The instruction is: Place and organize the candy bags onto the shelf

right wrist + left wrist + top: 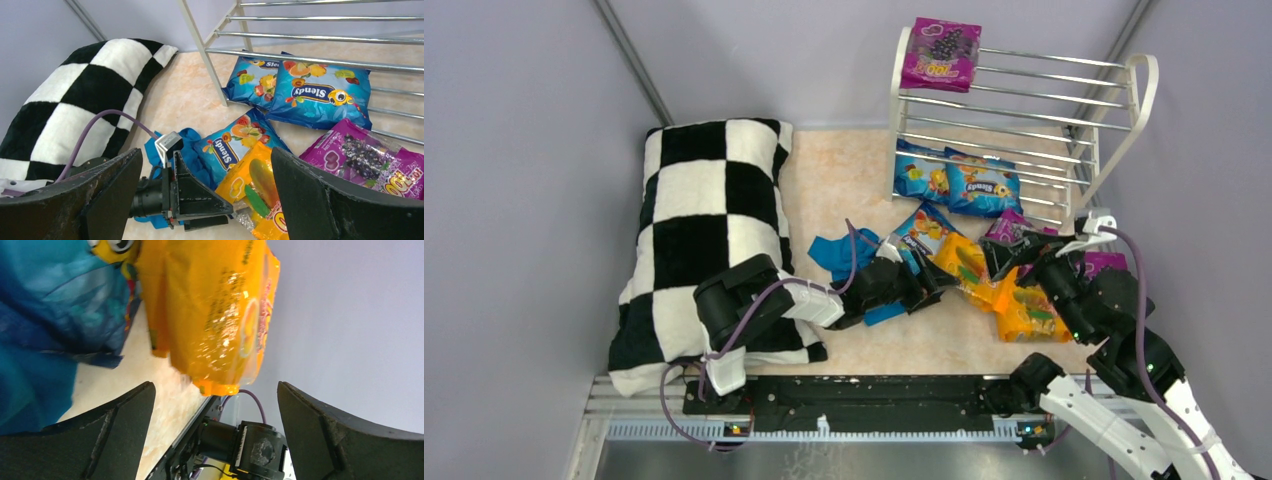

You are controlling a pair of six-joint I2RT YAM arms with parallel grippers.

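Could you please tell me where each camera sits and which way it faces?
Top external: above and behind the arms, looking down at the table, shelf and checkered pillow; both arms show.
Left wrist: on the left arm, facing an orange bag; its own open fingers frame it.
Right wrist: on the right arm, facing the pillow and shelf; its own open fingers and the left gripper show.
Shared: top external and right wrist both show the pillow and two blue bags by the shelf.
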